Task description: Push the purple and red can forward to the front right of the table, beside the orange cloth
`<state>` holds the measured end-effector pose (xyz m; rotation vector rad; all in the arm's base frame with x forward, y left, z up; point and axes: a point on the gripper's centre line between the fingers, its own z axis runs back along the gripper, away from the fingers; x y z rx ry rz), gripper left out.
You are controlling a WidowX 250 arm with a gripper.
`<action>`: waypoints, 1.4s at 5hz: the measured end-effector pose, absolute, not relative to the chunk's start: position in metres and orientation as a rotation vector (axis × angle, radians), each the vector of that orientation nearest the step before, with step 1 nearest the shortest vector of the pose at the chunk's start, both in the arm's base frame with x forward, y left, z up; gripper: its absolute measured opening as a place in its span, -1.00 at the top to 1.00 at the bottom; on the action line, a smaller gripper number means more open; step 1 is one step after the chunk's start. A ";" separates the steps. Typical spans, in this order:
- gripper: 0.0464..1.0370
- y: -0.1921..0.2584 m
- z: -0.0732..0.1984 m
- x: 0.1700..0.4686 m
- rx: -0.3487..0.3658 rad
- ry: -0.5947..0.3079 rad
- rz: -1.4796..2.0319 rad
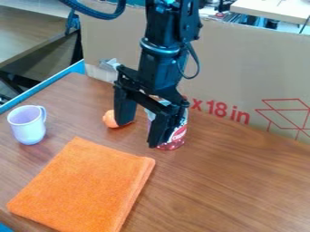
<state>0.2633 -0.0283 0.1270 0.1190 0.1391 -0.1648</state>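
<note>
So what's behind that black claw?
Behind the open gripper stand what looks like a red-and-white can and a small orange object, with cardboard farther back. The gripper's fingers cover part of both items, so their full shapes can't be seen.

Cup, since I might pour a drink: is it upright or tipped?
The cup is upright: its rim faces up, its base on the table.

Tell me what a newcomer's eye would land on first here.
Probably the bright orange cloth, lying flat on the wooden table at the picture's lower left. Next would come the black end effector, hanging open near the middle, with a partly red can half hidden behind it. The pale cup near the left edge might follow.
</note>
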 end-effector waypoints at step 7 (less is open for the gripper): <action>-0.94 0.109 0.095 0.371 0.156 0.098 0.006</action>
